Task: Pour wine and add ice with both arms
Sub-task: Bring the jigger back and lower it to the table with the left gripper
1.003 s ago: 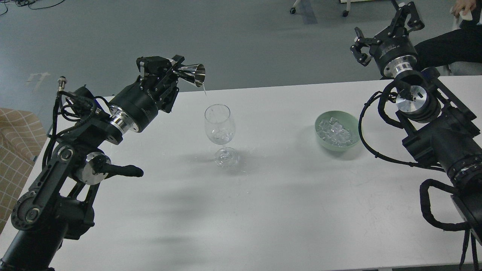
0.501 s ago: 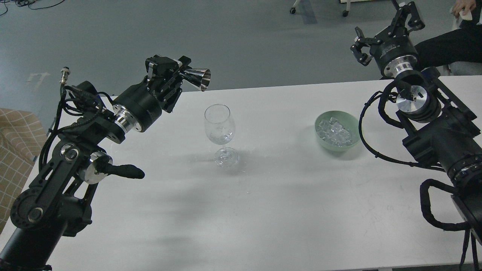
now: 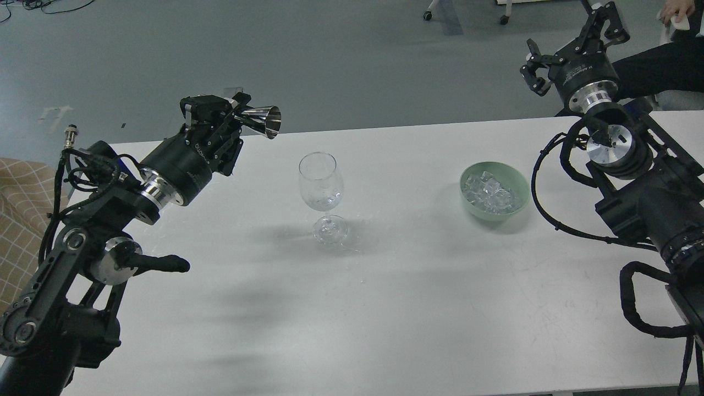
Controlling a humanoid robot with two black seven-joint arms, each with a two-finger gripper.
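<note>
Now left gripper [image 3: 234,118] clamps tilted steel jigger [image 3: 263,120]; right gripper [image 3: 572,41] spread, empty; ice [image 3: 491,194] glassy in green bowl [image 3: 519,179].

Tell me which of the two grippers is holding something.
The left gripper, on the arm left of the wine glass, grips a shiny metal measuring cup tipped sideways. The right gripper, raised beyond the ice bowl, has open, empty jaws.

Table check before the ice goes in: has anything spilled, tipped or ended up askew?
Nothing stands out. The glass stands upright, the bowl holds its ice, and no puddle shows on the table. The left gripper holds the jigger sideways, clear of the glass.
</note>
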